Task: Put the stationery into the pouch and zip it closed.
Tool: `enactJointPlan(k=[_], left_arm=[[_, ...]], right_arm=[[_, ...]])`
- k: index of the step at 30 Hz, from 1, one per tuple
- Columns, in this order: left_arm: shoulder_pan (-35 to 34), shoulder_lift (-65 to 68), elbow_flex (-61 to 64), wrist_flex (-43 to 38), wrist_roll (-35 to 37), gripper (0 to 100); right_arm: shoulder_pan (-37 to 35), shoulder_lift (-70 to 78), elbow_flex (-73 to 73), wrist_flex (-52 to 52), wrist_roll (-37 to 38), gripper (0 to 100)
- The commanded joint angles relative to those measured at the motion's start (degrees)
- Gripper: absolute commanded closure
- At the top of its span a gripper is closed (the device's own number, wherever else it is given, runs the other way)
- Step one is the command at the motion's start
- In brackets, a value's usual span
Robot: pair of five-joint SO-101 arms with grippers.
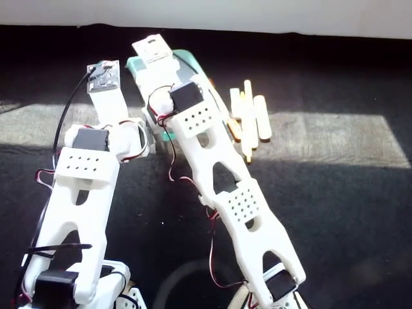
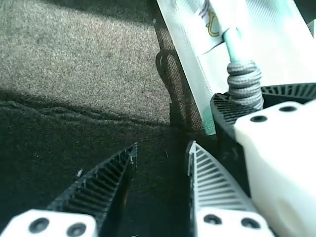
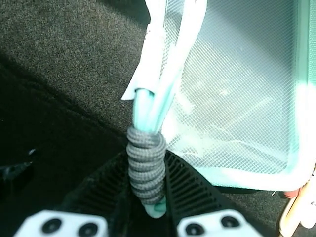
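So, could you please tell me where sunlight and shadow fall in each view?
High view: a sunlit band crosses the table, glaring off the stationery; the near part is dark. Left wrist view: lit beyond, the open left jaws in shadow. Right wrist view: the pouch mesh glares; the right jaws, shut on its cord, sit shaded.

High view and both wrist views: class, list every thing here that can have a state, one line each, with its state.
pouch: lying on the table; open or zipped cannot be told.
right hand: shut on the cord pull.
cord pull: gripped, attached to the pouch's edge.
left hand: open, empty, beside the pouch.
stationery: lying loose on the table, outside the pouch.
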Motion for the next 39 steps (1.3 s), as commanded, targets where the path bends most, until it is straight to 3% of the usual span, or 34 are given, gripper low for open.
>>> enactJointPlan(k=[1, 6, 16, 23, 28, 39], left_arm=[[1.5, 0.0, 1.5, -5.4, 0.3, 82], [-0.2, -0.5, 8.6, -10.1, 0.3, 82], [-15.3, -0.5, 15.3, -10.5, -1.8, 82], [-16.5, -0.5, 15.5, -10.5, -4.0, 82], [-16.7, -0.5, 15.3, -10.5, -4.0, 82], [-16.2, -0.5, 15.3, -10.7, -4.0, 82]], right_arm=[[0.1, -0.9, -2.6, 0.3, -0.8, 99.2], [0.1, -0.8, -2.0, 0.3, -0.8, 99.2], [2.6, 0.5, -2.2, 0.7, -0.8, 99.2], [2.7, -2.7, 1.8, 0.7, 1.7, 98.9], [0.7, -10.8, 15.3, 0.8, 3.3, 99.1], [0.9, -32.5, 59.8, -3.5, 3.7, 98.7]])
